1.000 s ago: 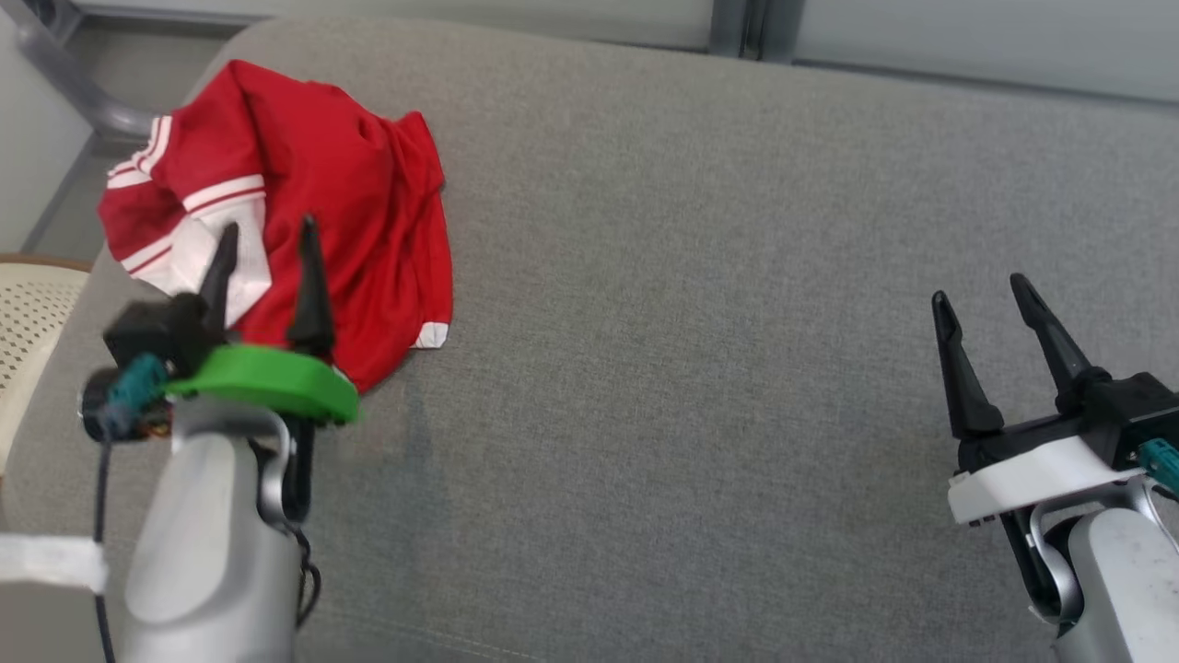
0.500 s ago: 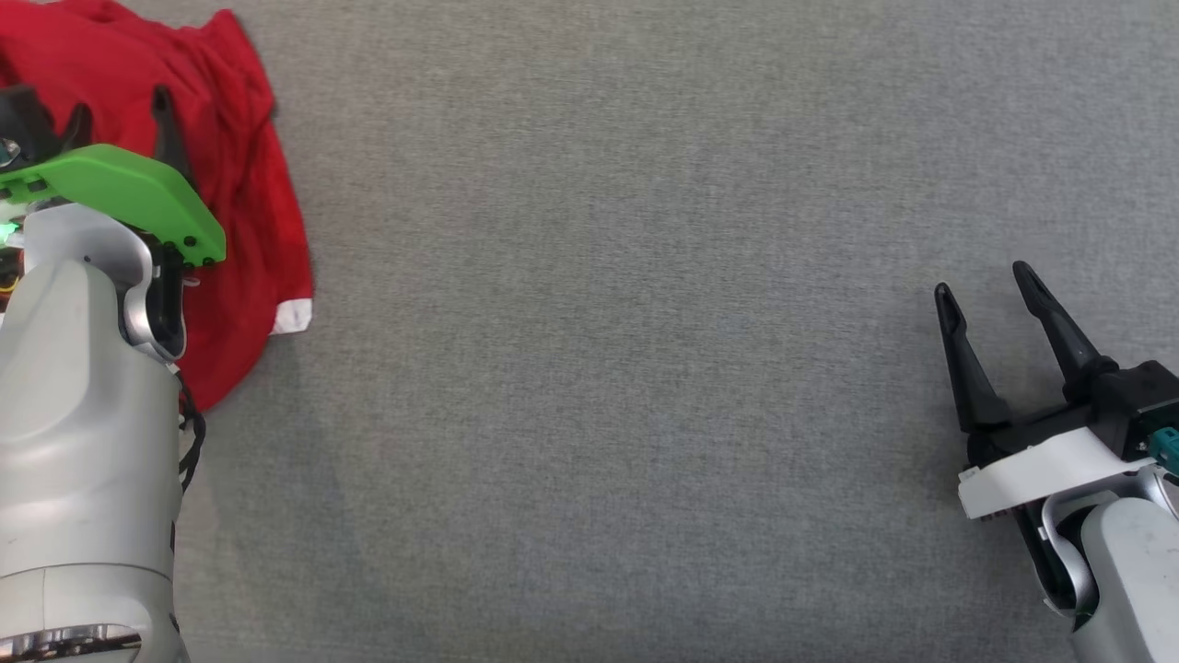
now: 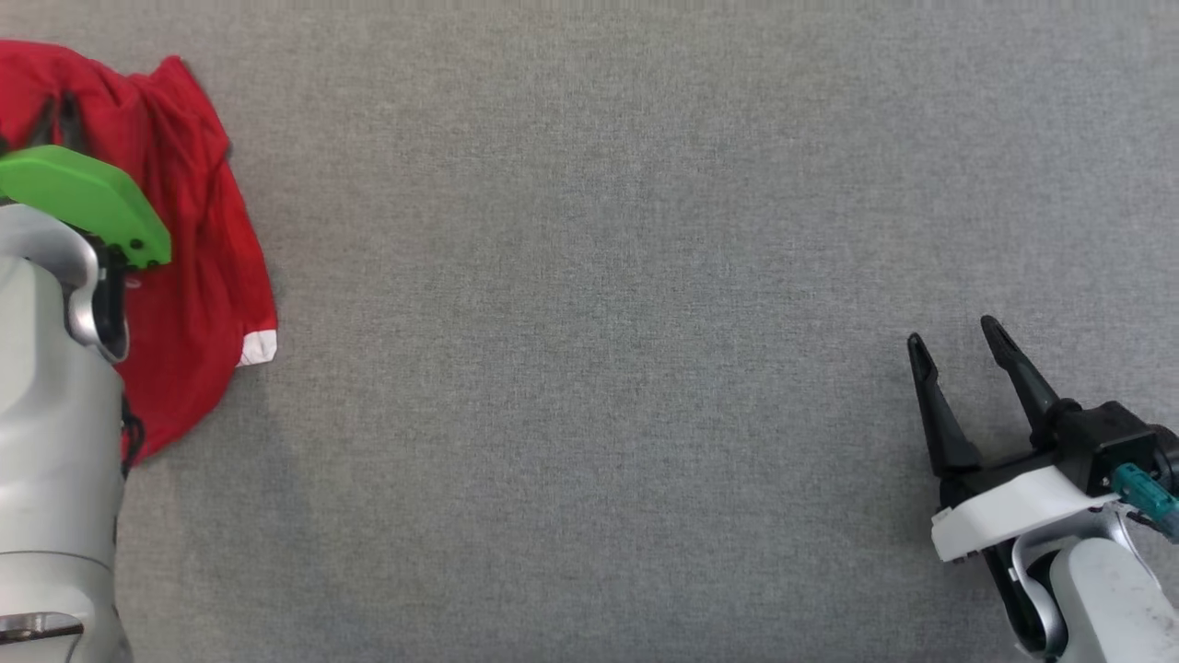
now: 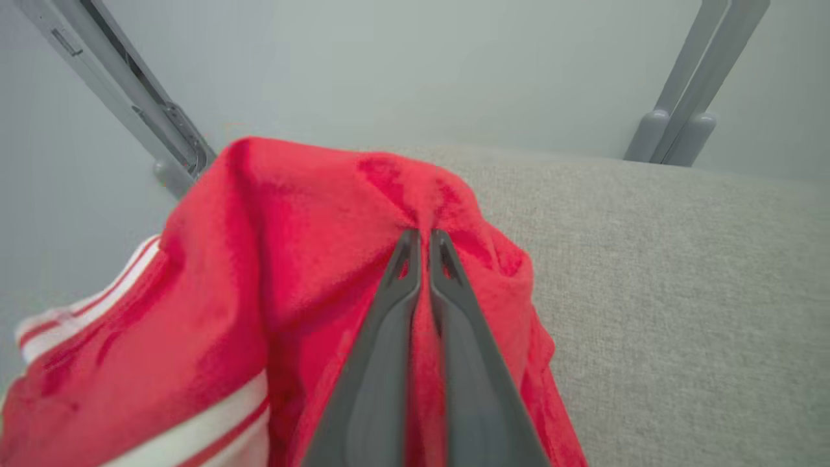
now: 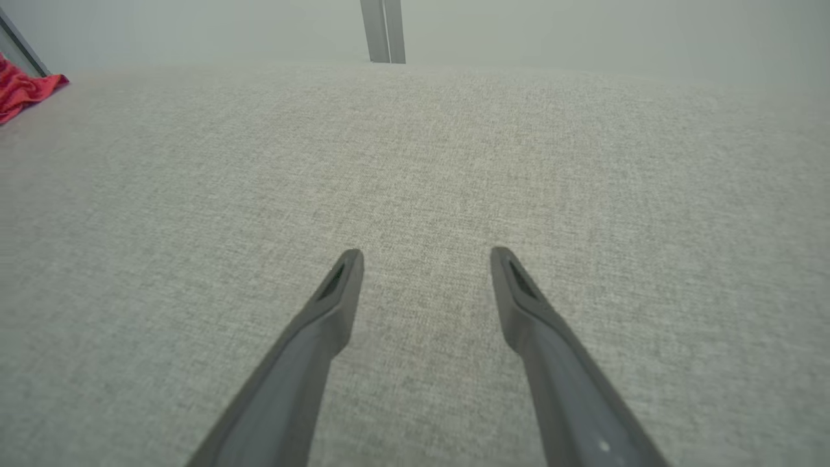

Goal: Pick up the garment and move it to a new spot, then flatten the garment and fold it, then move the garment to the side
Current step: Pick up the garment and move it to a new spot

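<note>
A: Left wrist view: your left gripper [image 4: 421, 237] just clamped the red jersey [image 4: 279, 259], far left corner of the grey cushion [image 4: 681, 292].
B: Lift's next, I'd say. Your right gripper [image 3: 952, 333] is spread wide, empty.

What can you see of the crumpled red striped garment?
The red garment is thin cloth with white stripes and a white cuff edge, crumpled in a heap at the left of the grey fabric surface. The left gripper is shut on a raised fold at its top; the rest lies on the surface.
</note>
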### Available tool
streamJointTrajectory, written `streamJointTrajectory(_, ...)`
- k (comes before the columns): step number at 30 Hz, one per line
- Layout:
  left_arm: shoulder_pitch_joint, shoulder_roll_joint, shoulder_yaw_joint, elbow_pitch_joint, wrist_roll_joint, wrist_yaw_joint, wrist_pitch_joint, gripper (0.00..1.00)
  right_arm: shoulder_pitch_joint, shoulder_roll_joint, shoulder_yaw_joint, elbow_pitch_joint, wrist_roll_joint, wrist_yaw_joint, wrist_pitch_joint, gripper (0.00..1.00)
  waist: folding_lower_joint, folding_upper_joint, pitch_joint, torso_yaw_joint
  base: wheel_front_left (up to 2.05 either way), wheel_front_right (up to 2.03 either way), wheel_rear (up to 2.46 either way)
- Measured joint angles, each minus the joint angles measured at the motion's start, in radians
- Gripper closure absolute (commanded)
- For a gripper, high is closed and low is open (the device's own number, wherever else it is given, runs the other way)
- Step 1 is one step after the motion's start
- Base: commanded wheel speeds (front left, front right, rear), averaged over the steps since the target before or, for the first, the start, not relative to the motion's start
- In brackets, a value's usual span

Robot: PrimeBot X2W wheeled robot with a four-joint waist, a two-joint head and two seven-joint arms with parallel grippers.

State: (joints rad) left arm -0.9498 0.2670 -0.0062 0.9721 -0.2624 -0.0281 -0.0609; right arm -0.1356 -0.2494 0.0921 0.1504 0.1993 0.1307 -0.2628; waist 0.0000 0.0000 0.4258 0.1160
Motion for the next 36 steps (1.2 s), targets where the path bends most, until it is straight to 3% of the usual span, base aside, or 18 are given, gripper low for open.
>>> streamJointTrajectory(6,-0.010,0.044,-0.034,-0.127,0.009,-0.049,-0.008,1.00,0.034,0.056,-0.006,0.022,0.002,0.000,0.000,0.00,0.0000,0.0000,-0.086,0.006,0.00,0.00,0.00)
streamJointTrajectory(10,0.002,0.040,-0.058,-0.311,-0.011,-0.077,0.040,1.00,0.054,0.095,-0.006,0.032,0.002,0.000,0.000,0.00,0.0000,0.0000,-0.152,0.001,0.00,0.00,0.00)
streamJointTrajectory(14,0.082,0.023,-0.091,-0.574,-0.070,-0.090,0.146,1.00,0.078,0.119,-0.017,0.033,0.002,0.000,0.000,0.00,-0.0001,0.0000,-0.214,-0.017,0.00,0.00,0.00)
streamJointTrajectory(19,0.206,-0.040,-0.138,-0.931,-0.207,-0.095,0.316,1.00,0.091,0.131,-0.036,0.032,0.001,0.000,0.000,0.00,0.0000,0.0000,-0.262,-0.067,0.00,0.00,0.00)
streamJointTrajectory(25,0.316,-0.097,-0.241,-1.196,-0.327,-0.095,0.478,1.00,0.073,0.147,-0.037,0.030,0.001,0.000,0.000,0.00,-0.0001,0.0000,-0.278,-0.151,0.00,0.00,0.00)
streamJointTrajectory(31,0.357,-0.144,-0.300,-1.255,-0.430,-0.088,0.558,1.00,0.043,0.165,-0.038,0.031,0.010,0.000,0.000,0.00,-0.0001,0.0000,-0.260,-0.254,0.00,0.00,0.00)
streamJointTrajectory(36,0.398,-0.132,-0.292,-1.061,-0.419,-0.056,0.566,1.00,0.025,0.180,-0.041,0.035,0.021,0.000,0.000,0.00,-0.0001,0.0000,-0.234,-0.347,0.00,0.00,0.00)
